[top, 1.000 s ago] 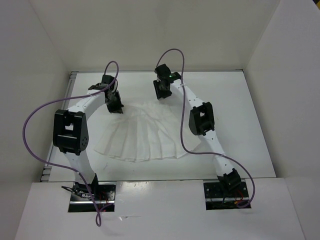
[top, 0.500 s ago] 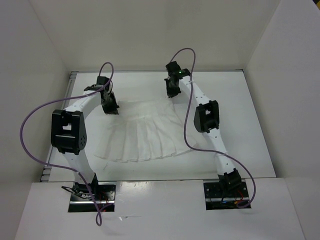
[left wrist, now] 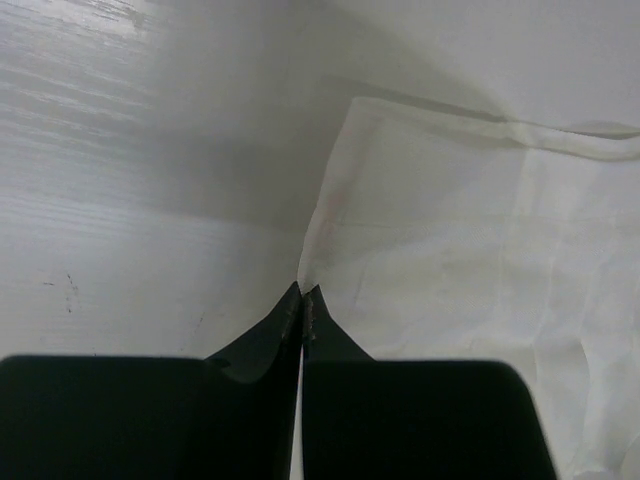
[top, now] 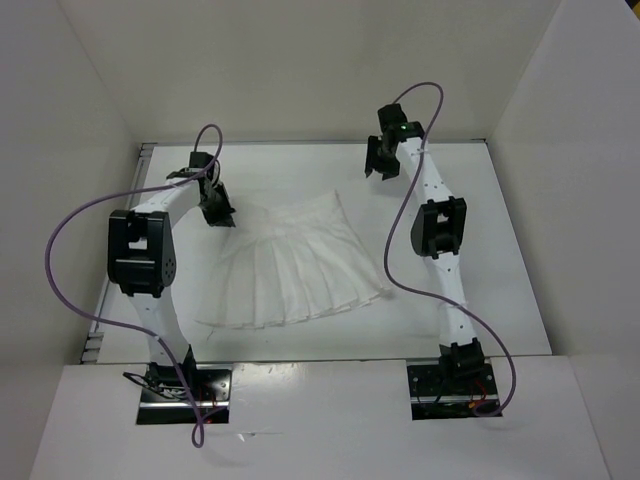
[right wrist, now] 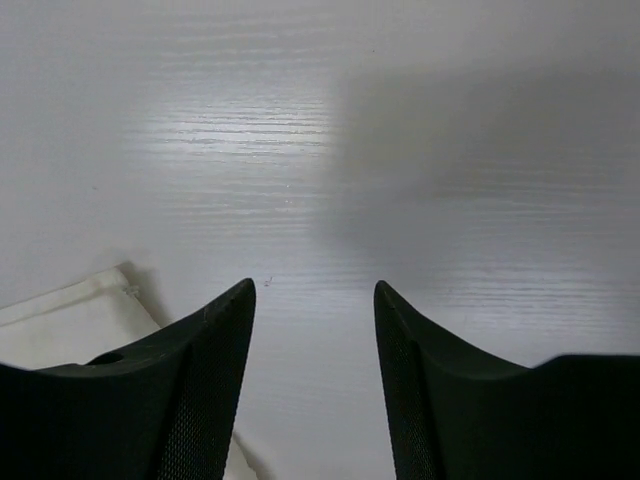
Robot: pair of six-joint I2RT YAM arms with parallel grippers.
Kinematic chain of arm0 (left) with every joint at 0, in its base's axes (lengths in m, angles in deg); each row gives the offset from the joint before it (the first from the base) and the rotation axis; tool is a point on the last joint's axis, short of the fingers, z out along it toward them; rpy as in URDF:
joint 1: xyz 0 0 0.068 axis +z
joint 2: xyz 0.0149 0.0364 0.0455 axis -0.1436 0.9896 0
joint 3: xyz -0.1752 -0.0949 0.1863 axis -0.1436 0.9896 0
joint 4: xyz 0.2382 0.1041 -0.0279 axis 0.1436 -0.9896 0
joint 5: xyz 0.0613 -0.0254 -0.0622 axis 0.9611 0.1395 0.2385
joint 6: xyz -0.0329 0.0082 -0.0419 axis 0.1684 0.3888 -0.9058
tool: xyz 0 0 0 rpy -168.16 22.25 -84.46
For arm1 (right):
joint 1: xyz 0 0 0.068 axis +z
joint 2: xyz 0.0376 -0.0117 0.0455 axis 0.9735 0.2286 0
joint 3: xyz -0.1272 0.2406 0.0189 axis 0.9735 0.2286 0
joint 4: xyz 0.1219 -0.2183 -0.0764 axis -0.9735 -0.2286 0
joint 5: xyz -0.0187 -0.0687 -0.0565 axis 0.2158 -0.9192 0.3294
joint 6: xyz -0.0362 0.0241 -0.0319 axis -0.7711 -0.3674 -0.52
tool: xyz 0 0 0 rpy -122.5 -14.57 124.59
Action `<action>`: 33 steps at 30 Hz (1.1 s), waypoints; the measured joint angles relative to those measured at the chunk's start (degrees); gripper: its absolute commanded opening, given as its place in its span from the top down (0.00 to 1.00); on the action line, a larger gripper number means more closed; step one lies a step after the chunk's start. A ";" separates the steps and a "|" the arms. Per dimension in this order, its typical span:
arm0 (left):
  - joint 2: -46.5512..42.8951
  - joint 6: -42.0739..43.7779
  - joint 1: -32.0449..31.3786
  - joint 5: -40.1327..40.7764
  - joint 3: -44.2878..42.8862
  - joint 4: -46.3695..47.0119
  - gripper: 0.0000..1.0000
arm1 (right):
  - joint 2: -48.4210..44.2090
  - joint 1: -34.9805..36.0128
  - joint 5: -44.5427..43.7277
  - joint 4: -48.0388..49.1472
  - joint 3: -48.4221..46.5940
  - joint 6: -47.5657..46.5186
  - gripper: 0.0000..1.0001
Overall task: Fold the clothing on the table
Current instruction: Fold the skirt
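Well, my left gripper (left wrist: 303,292) clamps one top corner of this light, floppy skirt (top: 290,265), and I'd pinch the other with my open, empty right gripper (right wrist: 312,288).

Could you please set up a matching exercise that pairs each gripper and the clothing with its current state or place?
Things:
1. left gripper
2. right gripper
3. clothing

States or places:
a. open, over bare table, holding nothing
b. spread out on the table, pleats fanning out
c. shut on the edge of the clothing at its far left corner

Pairs: 1-c, 2-a, 3-b
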 measured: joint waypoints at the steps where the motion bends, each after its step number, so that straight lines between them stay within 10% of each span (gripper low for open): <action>1: 0.55 0.02 0.20 0.00 -0.42 -0.28 1.00 | -0.66 -0.35 0.00 0.02 0.00 -0.15 0.43; 33: 4.13 0.24 0.22 -0.11 -3.37 -0.52 1.00 | 0.50 4.70 21.11 1.84 8.00 -4.39 0.64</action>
